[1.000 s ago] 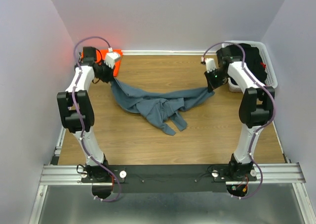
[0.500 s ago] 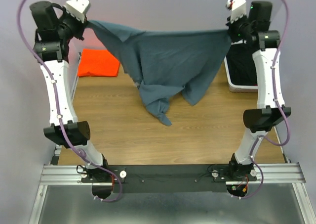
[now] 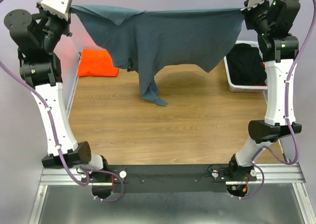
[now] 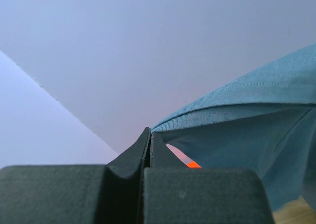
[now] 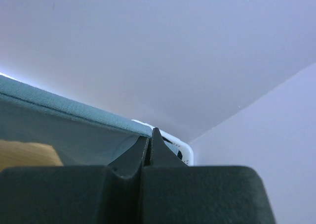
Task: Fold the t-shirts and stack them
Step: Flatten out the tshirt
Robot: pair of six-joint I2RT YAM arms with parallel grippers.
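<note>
Top external view is showing me the blue shirt (image 3: 173, 41) hanging in the air, stretched between both arms, which are reaching high over the far half of the table (image 3: 197, 125). I am clamping one top corner in the left gripper (image 3: 69, 10) and the other in the right gripper (image 3: 245, 10). Both wrist views are showing the jaws pinched tight on a hem, with no gap between the fingers. The cloth is not hanging flat: its left part is bunching and doubling over itself, and a twisted tail is dangling toward the wood, though I cannot tell whether it is touching. I am judging the task as early, since this shirt is showing no fold, and the spreading, folding and stacking are all waiting. The orange shirt (image 3: 98, 63) is lying at the far left of the table as a compact patch, possibly folded already, but I cannot confirm that. A white bin (image 3: 236, 89) holding dark cloth (image 3: 247, 63) is sitting at the far right, below the shirt's right end, so I am minding that the hanging edge could catch on it.
</note>
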